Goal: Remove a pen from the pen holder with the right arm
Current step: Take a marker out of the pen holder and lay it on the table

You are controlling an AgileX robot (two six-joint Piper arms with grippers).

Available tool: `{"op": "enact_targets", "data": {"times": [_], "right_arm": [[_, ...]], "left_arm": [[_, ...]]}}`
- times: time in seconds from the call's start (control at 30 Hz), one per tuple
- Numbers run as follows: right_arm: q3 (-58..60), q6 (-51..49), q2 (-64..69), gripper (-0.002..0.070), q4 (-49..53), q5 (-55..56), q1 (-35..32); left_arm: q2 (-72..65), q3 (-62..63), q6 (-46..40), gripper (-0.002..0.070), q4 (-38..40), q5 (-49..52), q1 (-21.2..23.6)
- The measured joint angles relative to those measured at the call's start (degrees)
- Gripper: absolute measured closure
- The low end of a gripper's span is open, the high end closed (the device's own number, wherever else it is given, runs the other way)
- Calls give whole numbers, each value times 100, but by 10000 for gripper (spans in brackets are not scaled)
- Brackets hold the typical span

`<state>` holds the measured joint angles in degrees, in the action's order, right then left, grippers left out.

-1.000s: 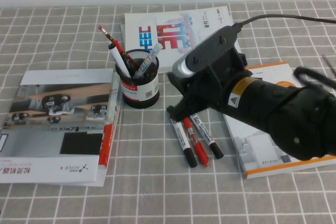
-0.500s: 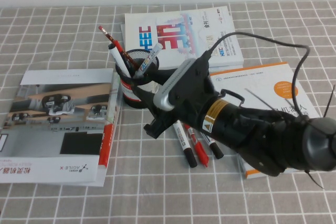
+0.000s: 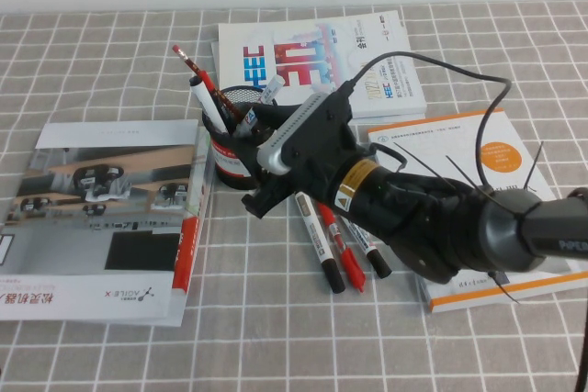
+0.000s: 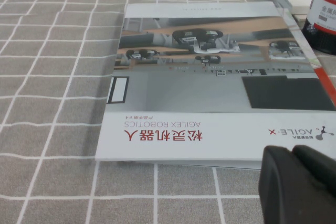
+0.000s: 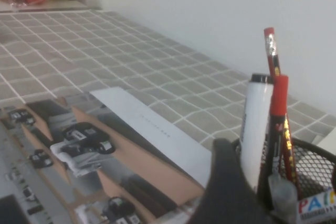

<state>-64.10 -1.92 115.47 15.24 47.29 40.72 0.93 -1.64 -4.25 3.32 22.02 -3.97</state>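
Right claw (image 3: 250, 161), jaws apart, at black mesh pen holder (image 3: 230, 149) on checked worktop (image 3: 92, 43), white marker (image 3: 209, 103) and red pencil (image 3: 195, 66) standing inside; left claw (image 4: 299, 182), state untellable, parked in front of AgileX brochure (image 4: 210, 93); risk: closing on the rim or two pens would likely tip the holder.

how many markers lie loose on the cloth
3, together under the right arm: black-capped white marker, red marker, second black-capped marker. More may hide. Right gripper at black mesh pen holder; left gripper by grey brochure.
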Motion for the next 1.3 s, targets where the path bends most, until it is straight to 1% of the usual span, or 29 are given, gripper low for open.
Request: {"op": "enact_targets", "data": {"times": [0.47,0.93,1.3], "right_arm": [[-441,0,307,316,21,-301,0],[-559,10,427,316,21,-411,-36],[-741,10,489,335,21,-475,-40]], "left_arm": [[0,0,0,678,0,0,0],[0,0,0,678,0,0,0],[0,0,0,678,0,0,0]]}}
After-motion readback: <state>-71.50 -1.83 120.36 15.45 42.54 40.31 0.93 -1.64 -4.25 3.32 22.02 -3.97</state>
